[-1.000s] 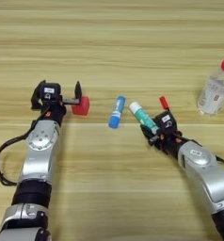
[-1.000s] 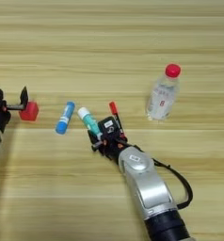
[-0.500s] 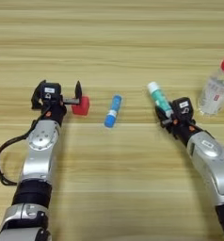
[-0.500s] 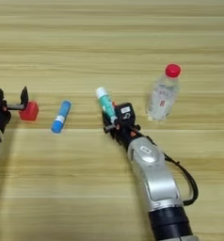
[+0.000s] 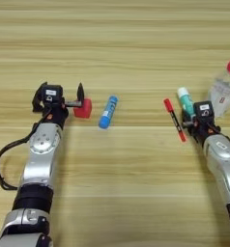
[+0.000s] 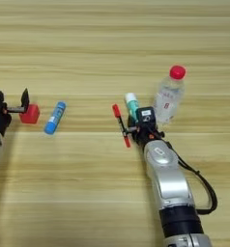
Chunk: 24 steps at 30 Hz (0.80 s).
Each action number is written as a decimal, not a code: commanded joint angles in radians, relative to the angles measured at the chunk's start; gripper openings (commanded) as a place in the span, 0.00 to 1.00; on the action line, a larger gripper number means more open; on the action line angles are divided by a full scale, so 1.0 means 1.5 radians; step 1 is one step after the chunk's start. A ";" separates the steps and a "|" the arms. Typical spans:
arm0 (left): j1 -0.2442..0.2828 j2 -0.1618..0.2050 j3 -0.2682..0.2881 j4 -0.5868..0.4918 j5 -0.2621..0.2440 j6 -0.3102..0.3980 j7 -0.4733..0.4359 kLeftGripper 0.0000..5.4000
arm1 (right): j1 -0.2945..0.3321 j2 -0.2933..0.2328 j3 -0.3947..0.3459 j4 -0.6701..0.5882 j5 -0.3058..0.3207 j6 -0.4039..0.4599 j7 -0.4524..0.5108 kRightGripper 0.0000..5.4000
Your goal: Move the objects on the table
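Light wooden desk (image 5: 115, 43): right gripper (image 6: 136, 118) mid-frame, jaws clamping white-and-green glue-stick tube (image 6: 132, 105) pointing up-frame; left gripper (image 5: 59, 98) jaws spread, small red cube (image 5: 82, 108) beside one finger.

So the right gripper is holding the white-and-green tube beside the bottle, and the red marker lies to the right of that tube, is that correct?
Not quite: the red marker lies to the left of the white-and-green tube, as the right eye view shows. The rest holds: the right gripper holds that tube beside the bottle.

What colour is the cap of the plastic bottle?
The cap of the plastic bottle is red. It shows best in the right eye view.
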 commanded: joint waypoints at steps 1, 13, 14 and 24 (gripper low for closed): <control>-0.003 -0.002 -0.003 -0.007 0.000 0.001 -0.002 1.00 | -0.016 -0.003 0.004 0.009 -0.002 0.019 0.005 0.31; -0.003 -0.003 -0.004 -0.007 0.000 0.001 -0.003 1.00 | -0.006 0.013 0.010 -0.039 0.024 -0.060 0.033 0.54; -0.004 -0.003 -0.004 -0.006 0.001 0.001 -0.003 1.00 | -0.006 0.014 0.010 -0.039 0.026 -0.064 0.035 0.55; -0.005 -0.002 -0.005 -0.004 0.001 0.001 -0.003 1.00 | -0.003 0.017 0.016 -0.044 0.031 -0.078 0.049 0.75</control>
